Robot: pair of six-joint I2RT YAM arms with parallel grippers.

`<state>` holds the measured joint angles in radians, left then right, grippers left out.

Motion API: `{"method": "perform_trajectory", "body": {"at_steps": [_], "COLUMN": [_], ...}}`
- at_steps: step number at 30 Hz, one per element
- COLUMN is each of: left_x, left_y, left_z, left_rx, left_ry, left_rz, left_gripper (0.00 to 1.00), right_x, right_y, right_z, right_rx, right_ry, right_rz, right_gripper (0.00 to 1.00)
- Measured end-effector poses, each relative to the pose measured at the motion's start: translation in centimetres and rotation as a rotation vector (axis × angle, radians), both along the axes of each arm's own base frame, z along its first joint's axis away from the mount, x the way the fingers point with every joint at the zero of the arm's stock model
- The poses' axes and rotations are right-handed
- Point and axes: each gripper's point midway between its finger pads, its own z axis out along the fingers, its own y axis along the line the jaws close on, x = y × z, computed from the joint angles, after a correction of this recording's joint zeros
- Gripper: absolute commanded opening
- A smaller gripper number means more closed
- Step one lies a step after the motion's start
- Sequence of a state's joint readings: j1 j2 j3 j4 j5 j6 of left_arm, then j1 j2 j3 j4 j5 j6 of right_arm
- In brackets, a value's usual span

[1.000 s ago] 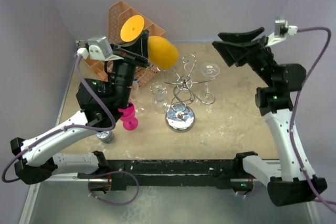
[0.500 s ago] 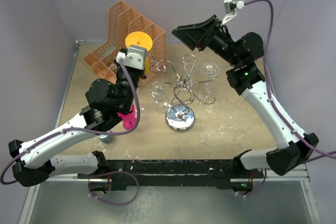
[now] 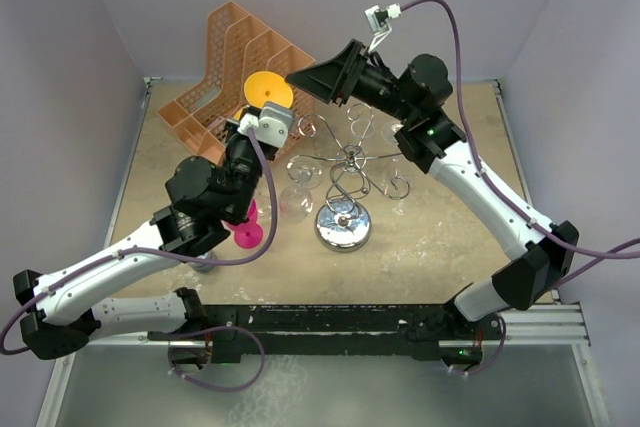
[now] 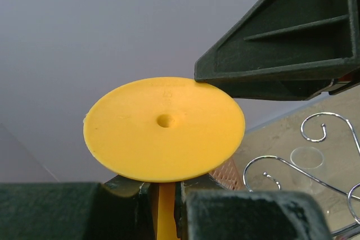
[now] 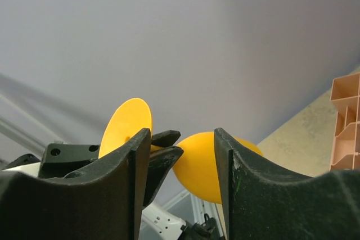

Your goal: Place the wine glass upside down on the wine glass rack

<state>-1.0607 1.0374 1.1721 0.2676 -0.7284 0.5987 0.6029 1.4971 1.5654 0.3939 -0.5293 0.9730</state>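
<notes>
Wine glass (image 3: 268,88): opaque yellow, with a flat round foot that has a small dimple at its centre, a thin stem and a rounded bowl.
Wine glass position: held in the air over the rear-left of the table (image 3: 450,242), in front of the orange mesh organiser (image 3: 225,47) and to the rear-left of the wine glass rack (image 3: 345,162), clear of its arms.
Wine glass attitude: the foot faces the overhead camera. The bowl is partly hidden under the left wrist in that view, but the right wrist view shows it just beyond the foot.
Left gripper (image 4: 164,206): clamped on the yellow stem just below the foot; the stem runs down between the two fingers.
Right gripper (image 5: 181,139): jaws apart and gripping nothing. Through the gap, the bowl and the left fingers show beyond the tips.
Contact check: in the left wrist view one right finger overlaps the rim of the foot. Whether it touches cannot be told.
Wine glass rack: silver wire, twisted centre stem, curled loop arms and a round chrome base, standing mid-table.
Rack surroundings: clear glasses (image 3: 303,175) sit among the loop arms; a pink glass (image 3: 246,235) stands on the table to the left of the base.
Open room: bare tabletop lies to the right of and in front of the rack.
Edges: the organiser is against the rear-left corner, and walls border the table at the left, rear and right.
</notes>
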Motion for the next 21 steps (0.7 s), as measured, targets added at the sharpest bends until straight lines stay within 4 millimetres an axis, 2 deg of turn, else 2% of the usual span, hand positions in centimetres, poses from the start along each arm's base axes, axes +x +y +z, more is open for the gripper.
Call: {"method": "perform_trajectory", "body": {"at_steps": [5,11,14,17,19,20,21], "left_x": [0.1,0.2,0.3,0.3,0.4,0.4,0.4], "left_y": [0.2,0.5,0.3,0.2,0.2,0.2,0.2], "left_z": [-0.2,-0.4,-0.5,-0.8,-0.9,-0.9,-0.9], "left_rx": [0.02,0.031,0.038,0.045,0.049,0.048,0.047], "left_ry": [0.0,0.005,0.007,0.01,0.013,0.013,0.013], "left_rz": [0.018,0.035,0.036,0.036,0.038,0.038,0.037], "left_gripper": [0.0,0.0,0.0,0.0,0.0,0.01,0.08], "right_x": [-0.7,-1.2,-2.3,-3.2,-3.6,-3.7,-3.7], "right_y": [0.6,0.9,1.6,2.1,2.2,2.2,2.2], "right_z": [0.0,-0.3,-0.6,-0.7,-0.5,-0.5,-0.4], "right_rx": [0.009,0.031,0.031,0.033,0.038,0.04,0.047], "right_ry": [0.007,0.02,0.031,0.038,0.037,0.039,0.056], "right_rz": [0.034,0.057,0.106,0.136,0.153,0.157,0.163], "right_gripper": [0.42,0.4,0.38,0.25,0.11,0.04,0.0]}}
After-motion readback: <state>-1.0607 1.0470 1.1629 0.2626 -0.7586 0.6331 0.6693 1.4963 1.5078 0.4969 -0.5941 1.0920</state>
